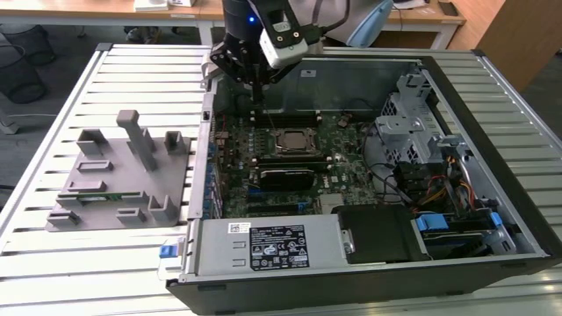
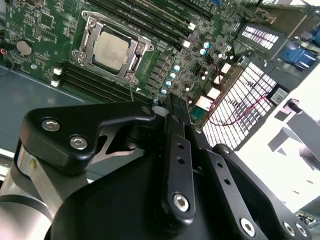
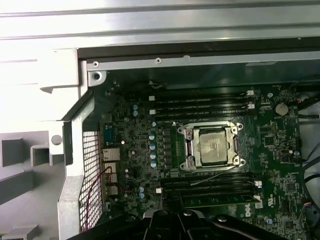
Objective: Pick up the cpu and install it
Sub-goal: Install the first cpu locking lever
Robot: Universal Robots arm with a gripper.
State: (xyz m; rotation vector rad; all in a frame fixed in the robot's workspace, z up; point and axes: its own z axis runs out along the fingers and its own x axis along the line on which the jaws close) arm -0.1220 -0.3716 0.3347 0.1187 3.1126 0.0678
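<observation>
End effector (image 1: 256, 97) at upper centre of the exterior view, fingers together and empty, poised above the far edge of the motherboard (image 1: 351, 141) inside the open computer case (image 1: 351, 286). The cpu (image 1: 291, 139) sits in its socket at frame centre, apart from the fingers; placement step judged done. Any further move calls for clearing the case wall; latch state unclear.

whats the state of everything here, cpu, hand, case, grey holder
cpu: lying flat in its socket, not held
hand: shut, empty, above the memory slots
computer case: on its side, open
grey holder: green memory stick lying in it
</observation>
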